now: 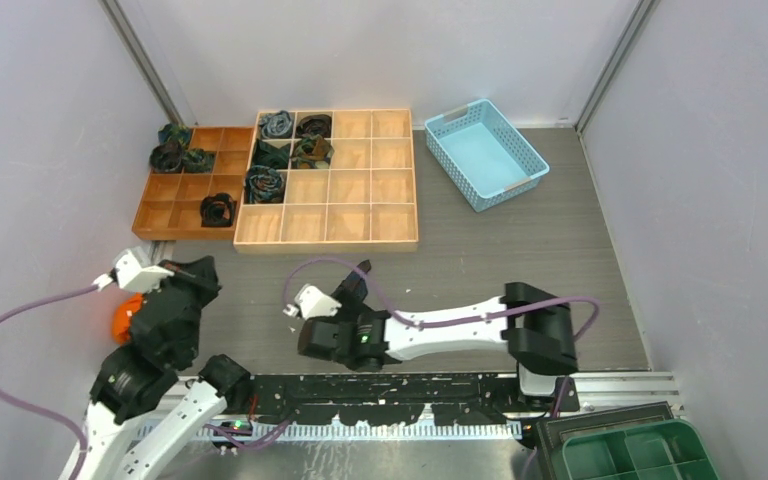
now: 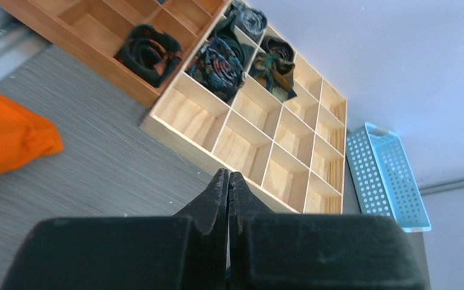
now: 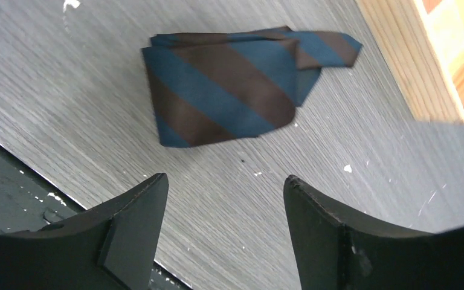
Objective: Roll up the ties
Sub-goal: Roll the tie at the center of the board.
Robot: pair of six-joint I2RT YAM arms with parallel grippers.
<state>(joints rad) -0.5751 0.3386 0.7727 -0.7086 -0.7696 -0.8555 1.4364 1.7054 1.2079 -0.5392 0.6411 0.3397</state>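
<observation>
Inside the pale tray [image 1: 326, 244] sit five coiled ties [image 1: 265, 184] — right hand [image 3: 225, 181] agape (left hand [image 2: 228, 175] closed).

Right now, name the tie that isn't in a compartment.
The blue-and-brown striped tie, folded loosely on the table; the other ties sit coiled in the wooden organisers.

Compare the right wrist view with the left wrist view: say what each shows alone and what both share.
Only the right wrist view: a blue-and-brown striped tie lying loosely folded on the table, with the open right gripper apart from it, holding nothing. Only the left wrist view: rolled ties in compartments, the darker wooden tray, a blue basket, an orange object and the shut left gripper. Both: the grey table and the light wooden tray, though the right wrist catches only one corner.
</observation>
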